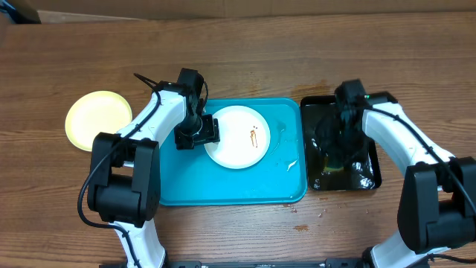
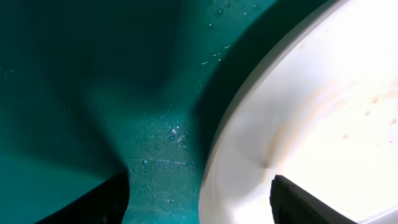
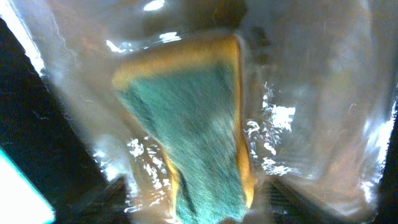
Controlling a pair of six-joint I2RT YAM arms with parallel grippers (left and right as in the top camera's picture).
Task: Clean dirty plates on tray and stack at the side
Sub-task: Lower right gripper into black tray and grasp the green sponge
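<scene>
A white plate (image 1: 236, 141) with an orange smear is seen lying on the blue tray (image 1: 223, 186). Its left rim is straddled by the left gripper (image 1: 196, 134), jaws spread, nothing clasped. A yellow plate (image 1: 97, 119) is set on the table (image 1: 245, 59), left of the tray. The right gripper (image 1: 338, 145) is held released over a sponge (image 3: 199, 124) in the wet black tray (image 1: 370, 175).

The tray (image 1: 193, 182) is cyan, the orange-smeared plate (image 1: 227, 145) white, the other plate (image 1: 97, 120) pale yellow.
</scene>
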